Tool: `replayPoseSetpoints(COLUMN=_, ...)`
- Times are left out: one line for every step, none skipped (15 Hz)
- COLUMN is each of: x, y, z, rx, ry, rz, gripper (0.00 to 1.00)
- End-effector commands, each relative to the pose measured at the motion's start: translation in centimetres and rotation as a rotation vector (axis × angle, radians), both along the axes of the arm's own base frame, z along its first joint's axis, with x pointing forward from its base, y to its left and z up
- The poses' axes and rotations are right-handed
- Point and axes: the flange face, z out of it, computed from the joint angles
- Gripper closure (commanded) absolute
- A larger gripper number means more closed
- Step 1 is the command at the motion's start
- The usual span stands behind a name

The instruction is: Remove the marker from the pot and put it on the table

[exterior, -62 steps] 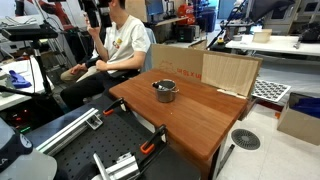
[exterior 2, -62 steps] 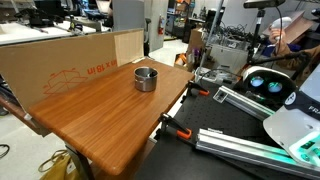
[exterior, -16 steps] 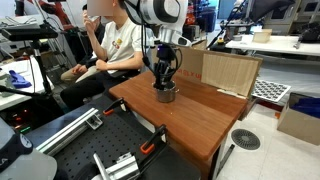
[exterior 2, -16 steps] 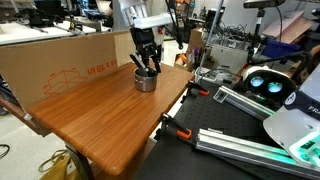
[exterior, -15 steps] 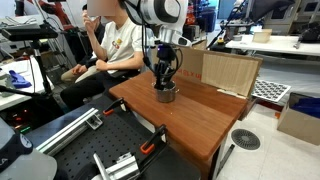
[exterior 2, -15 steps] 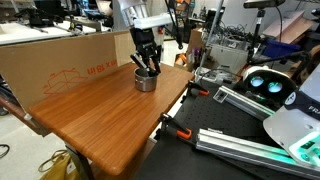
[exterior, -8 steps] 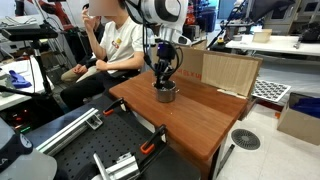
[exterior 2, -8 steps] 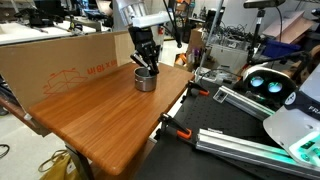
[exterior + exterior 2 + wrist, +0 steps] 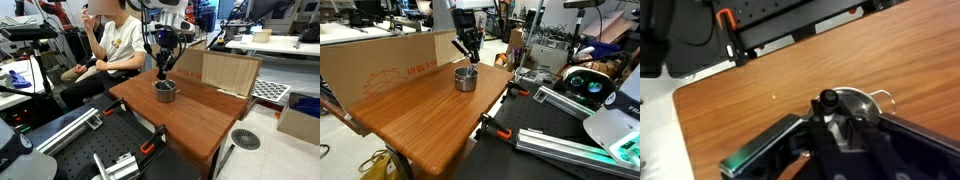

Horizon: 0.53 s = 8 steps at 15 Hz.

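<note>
Gripper (image 9: 469,52) looks pinched on the marker (image 9: 826,98), tho wrist cam's blurry. Marker hangs approx upright, right over the pot (image 9: 466,80). Bare table (image 9: 420,120) is just off to the side.

In the wrist view the blurred claw (image 9: 827,110) covers much of the pot (image 9: 854,99); the marker (image 9: 826,98) is only a dark blob.

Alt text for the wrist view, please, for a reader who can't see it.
The gripper appears to hold the marker between its fingers, end-on to the camera, over the silver pot. Around them spreads the reddish-brown table, with a black frame and an orange clamp beyond its edge.
</note>
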Motion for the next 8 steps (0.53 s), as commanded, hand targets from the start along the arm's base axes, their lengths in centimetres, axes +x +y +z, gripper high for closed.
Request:
replayPoseSetpoints(x=-2.0, y=-2.0, z=3.0, rx=-0.02, ry=-0.061, rz=0.023, gripper=0.95)
replayPoseSetpoints(x=-2.5, y=-2.6, z=3.7, rx=-0.019, ry=-0.074, rz=0.027, gripper=0.95)
replayPoseSetpoints(x=-3.0, y=-3.1, z=4.4, rx=-0.018, ry=-0.087, rz=0.031, gripper=0.95)
replayPoseSetpoints(x=-3.4, y=-3.6, z=4.9, rx=-0.014, ry=-0.102, rz=0.031, gripper=0.95)
replayPoseSetpoints(x=-3.9, y=-4.3, z=5.5, rx=-0.01, ry=-0.118, rz=0.025, gripper=0.95)
replayPoseSetpoints(x=-4.4, y=-5.3, z=6.1, rx=-0.021, ry=-0.13, rz=0.022, gripper=0.95)
replayPoseSetpoints(x=-4.7, y=-6.4, z=6.5, rx=-0.026, ry=-0.149, rz=0.014, gripper=0.95)
replayPoseSetpoints(x=-5.1, y=-7.5, z=7.0, rx=-0.03, ry=-0.165, rz=0.003, gripper=0.95)
